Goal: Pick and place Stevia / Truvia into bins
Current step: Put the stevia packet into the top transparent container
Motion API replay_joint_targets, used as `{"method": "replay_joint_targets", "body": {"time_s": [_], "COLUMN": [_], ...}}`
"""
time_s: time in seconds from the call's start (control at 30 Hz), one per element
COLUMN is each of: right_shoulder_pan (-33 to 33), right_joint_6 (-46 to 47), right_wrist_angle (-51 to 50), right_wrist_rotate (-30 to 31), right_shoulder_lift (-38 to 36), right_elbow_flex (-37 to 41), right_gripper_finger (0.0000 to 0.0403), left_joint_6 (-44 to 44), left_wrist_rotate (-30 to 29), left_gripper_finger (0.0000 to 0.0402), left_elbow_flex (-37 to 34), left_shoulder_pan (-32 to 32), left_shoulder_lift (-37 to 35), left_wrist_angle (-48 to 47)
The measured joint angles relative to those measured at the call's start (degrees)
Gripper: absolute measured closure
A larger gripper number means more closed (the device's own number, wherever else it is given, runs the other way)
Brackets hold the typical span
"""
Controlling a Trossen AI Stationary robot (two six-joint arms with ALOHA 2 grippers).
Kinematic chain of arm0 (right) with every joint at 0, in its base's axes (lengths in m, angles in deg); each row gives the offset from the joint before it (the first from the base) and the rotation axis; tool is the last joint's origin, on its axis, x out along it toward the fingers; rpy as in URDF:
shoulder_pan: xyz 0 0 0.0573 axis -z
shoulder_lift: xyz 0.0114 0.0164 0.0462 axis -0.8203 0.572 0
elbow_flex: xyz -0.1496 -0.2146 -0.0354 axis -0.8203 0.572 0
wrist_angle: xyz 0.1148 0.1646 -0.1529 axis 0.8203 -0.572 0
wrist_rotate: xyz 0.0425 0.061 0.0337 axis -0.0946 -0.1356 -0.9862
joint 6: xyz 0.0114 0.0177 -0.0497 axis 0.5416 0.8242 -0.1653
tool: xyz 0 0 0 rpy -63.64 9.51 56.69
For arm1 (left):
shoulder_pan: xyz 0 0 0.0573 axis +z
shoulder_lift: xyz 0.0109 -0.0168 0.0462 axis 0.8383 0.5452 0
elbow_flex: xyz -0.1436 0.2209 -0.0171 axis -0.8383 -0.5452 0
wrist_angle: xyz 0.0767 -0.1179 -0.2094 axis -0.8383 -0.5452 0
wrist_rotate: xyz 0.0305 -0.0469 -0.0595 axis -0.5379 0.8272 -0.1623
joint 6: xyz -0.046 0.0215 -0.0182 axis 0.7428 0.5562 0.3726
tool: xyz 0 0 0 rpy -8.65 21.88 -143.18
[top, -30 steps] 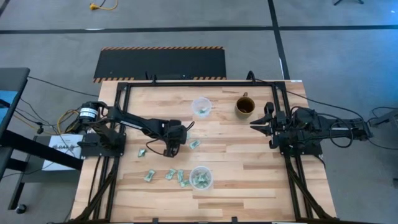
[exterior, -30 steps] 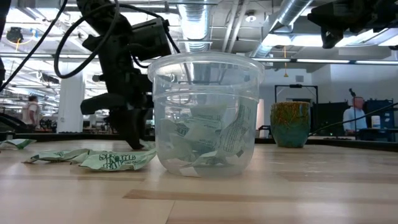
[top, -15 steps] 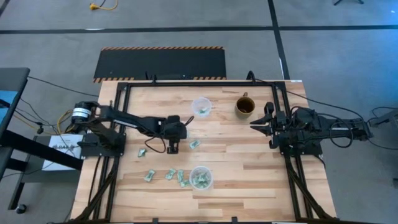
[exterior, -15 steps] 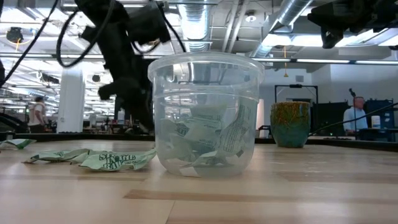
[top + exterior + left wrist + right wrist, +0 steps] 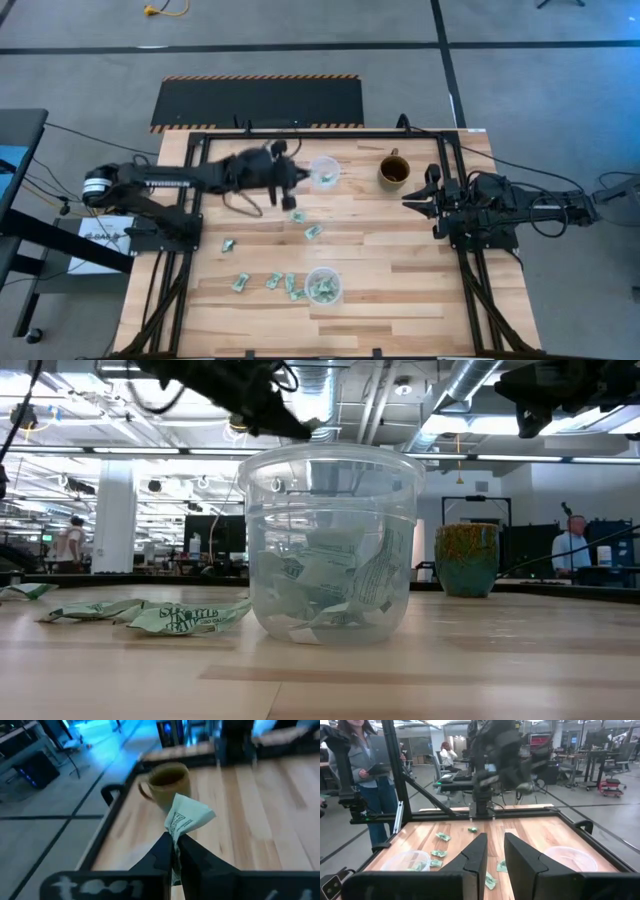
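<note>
Green-white packet [image 5: 186, 818] pinched between closed left jaws, sticking out beyond tips.

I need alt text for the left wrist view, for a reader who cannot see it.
The left gripper is shut on a green-and-white sweetener packet, holding it upright above the wooden table. A brown mug stands beyond it near the table's edge.

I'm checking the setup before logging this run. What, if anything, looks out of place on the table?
The brown mug at the far edge looks odd beside the two clear cups, which hold packets. Loose packets lie scattered near the near cup, unsorted. Nothing looks spilled or broken.
</note>
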Motion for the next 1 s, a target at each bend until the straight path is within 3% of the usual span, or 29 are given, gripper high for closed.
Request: {"method": "replay_joint_targets", "body": {"time_s": [0.27,0.47,0.63,1.0], "right_shoulder_pan": [0.0,0.0,0.0,0.0], "right_joint_6": [0.0,0.0,0.0,0.0], "right_wrist_angle": [0.0,0.0,0.0,0.0], "right_wrist_rotate": [0.0,0.0,0.0,0.0], "right_shoulder_lift": [0.0,0.0,0.0,0.0], "right_elbow_flex": [0.0,0.0,0.0,0.0], "right_gripper_finger": [0.0344,0.0344,0.0344,0.0344], "left_joint_6": [2.0,2.9,3.3,5.7], "left_wrist_rotate": [7.7,8.0,8.3,14.4], "left_gripper_finger": [0.0401,0.0401,0.0401,0.0401], "left_elbow_flex": [13.9,22.6,23.8,23.9], "left_shoulder_pan": [7.3,9.0,10.2,12.5], "left_shoulder_lift": [11.6,21.9,25.8,26.3], "left_wrist_angle": [-11.9,-20.9,-25.2,-24.0]}}
